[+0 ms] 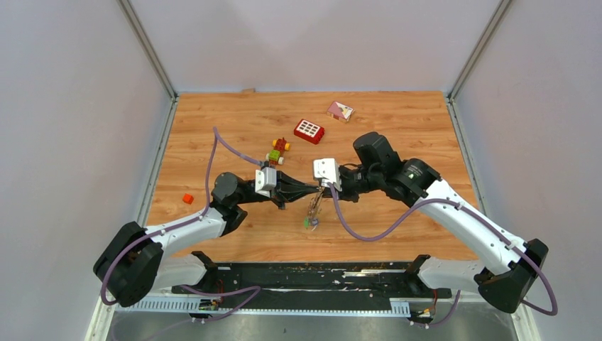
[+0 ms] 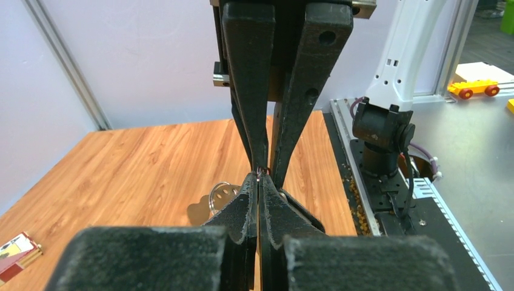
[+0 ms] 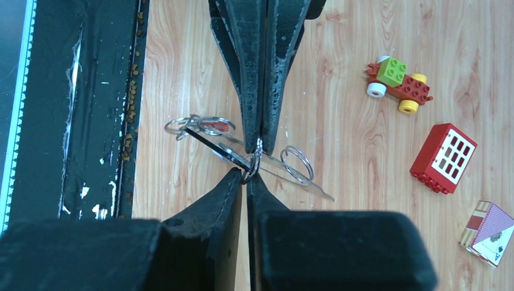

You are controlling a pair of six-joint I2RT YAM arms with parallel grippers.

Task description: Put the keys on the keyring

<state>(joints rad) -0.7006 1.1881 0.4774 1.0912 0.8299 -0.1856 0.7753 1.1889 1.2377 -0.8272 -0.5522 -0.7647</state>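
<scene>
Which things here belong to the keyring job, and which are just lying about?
Job:
keyring
keys, dangling at its lower end

Lying about:
block car
red brick
card box
red cube

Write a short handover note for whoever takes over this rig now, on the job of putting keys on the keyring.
Left tool: shut, pinching the keyring wire in mid-air.
Right tool: tip to tip with it, seemingly closed on the same wire.
Keys: a cluster with a green tag hangs at the hoop's low end.
Done: some keys appear threaded; count unclear.
Left: confirm every key is on, then set the ring down.
</scene>
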